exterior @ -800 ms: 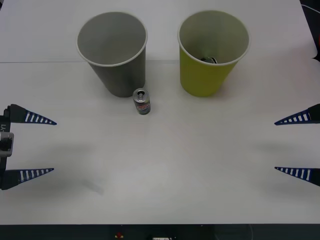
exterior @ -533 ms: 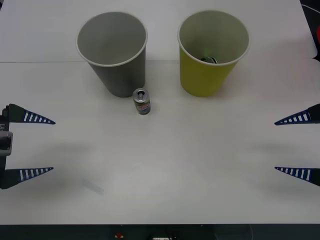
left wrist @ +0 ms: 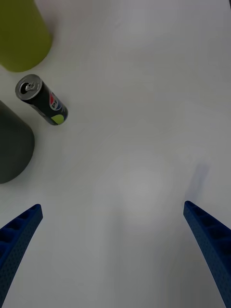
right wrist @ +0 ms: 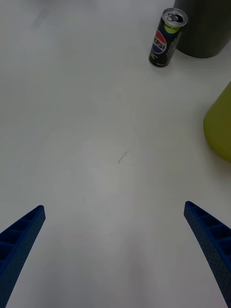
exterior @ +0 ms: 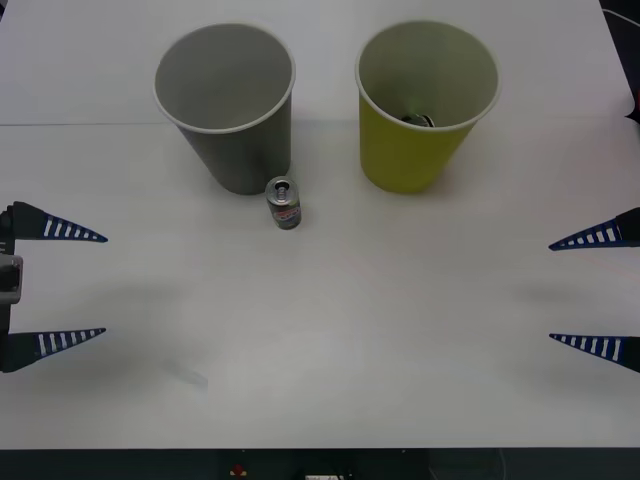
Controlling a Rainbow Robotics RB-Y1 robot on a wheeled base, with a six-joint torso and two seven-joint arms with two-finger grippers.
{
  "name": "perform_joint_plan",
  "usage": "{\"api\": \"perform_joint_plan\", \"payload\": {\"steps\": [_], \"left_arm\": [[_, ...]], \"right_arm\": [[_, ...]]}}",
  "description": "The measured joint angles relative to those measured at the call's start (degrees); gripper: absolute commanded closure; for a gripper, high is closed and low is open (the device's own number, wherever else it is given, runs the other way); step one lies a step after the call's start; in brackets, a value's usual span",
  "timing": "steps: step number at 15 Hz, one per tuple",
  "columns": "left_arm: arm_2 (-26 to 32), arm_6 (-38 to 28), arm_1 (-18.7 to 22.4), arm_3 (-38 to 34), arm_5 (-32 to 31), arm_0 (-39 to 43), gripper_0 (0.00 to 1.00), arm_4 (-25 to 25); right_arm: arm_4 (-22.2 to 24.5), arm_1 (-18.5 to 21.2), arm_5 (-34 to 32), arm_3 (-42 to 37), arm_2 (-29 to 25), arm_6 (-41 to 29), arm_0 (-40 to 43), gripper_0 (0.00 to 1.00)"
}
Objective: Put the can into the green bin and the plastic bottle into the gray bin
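Note:
The can [exterior: 284,203] stands upright on the white table, just in front of the gray bin [exterior: 225,105]. To its right stands the green bin [exterior: 425,105], with a small dark thing [exterior: 418,120] at its bottom that I cannot identify. The plastic bottle is out of view. My left gripper [exterior: 106,285] hovers open at the table's left edge, well short of the can. My right gripper [exterior: 550,292] is open at the right edge. The right wrist view shows the can [right wrist: 166,37] beside the gray bin [right wrist: 202,24]. In the left wrist view, the can [left wrist: 42,100] sits between both bins.
The white table [exterior: 340,330] stretches bare between the two grippers, and its front edge runs along the bottom of the front view. A faint scuff [exterior: 188,376] marks the surface at the front left. A seam crosses the table behind the bins.
My left gripper has drifted slightly to the left and back. The right gripper, the can and both bins have stayed where they were.

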State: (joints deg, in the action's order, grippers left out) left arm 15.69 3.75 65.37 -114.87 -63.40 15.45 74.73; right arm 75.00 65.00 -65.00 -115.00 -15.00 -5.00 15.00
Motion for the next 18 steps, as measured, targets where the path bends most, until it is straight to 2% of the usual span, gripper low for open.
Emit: {"api": "perform_joint_plan", "payload": {"steps": [5, 8, 13, 15, 18], "left_arm": [[-7.3, -10.3, 3.3, -3.4, 11.1, -0.1, 0.00, -1.2], [-14.2, -15.1, 6.6, -4.4, 21.2, -0.3, 0.00, -5.5], [-29.8, -15.1, 14.0, -7.9, 45.1, -2.2, 0.00, -19.8], [-35.9, -15.0, 15.1, -9.4, 53.0, -4.8, 0.00, -23.0], [-45.0, -15.7, 16.1, -11.6, 65.3, -9.3, 0.00, -24.8]], "right_arm": [[0.0, 0.0, 0.0, 0.0, 0.0, 0.0, 0.0, 0.00], [0.0, 0.0, 0.0, 0.0, 0.0, 0.0, 0.0, 0.00], [0.0, 0.0, 0.0, 0.0, 0.0, 0.0, 0.0, 0.00], [0.0, 0.0, 0.0, 0.0, 0.0, 0.0, 0.0, 0.00], [0.0, 0.0, 0.0, 0.0, 0.0, 0.0, 0.0, 0.00]]}}
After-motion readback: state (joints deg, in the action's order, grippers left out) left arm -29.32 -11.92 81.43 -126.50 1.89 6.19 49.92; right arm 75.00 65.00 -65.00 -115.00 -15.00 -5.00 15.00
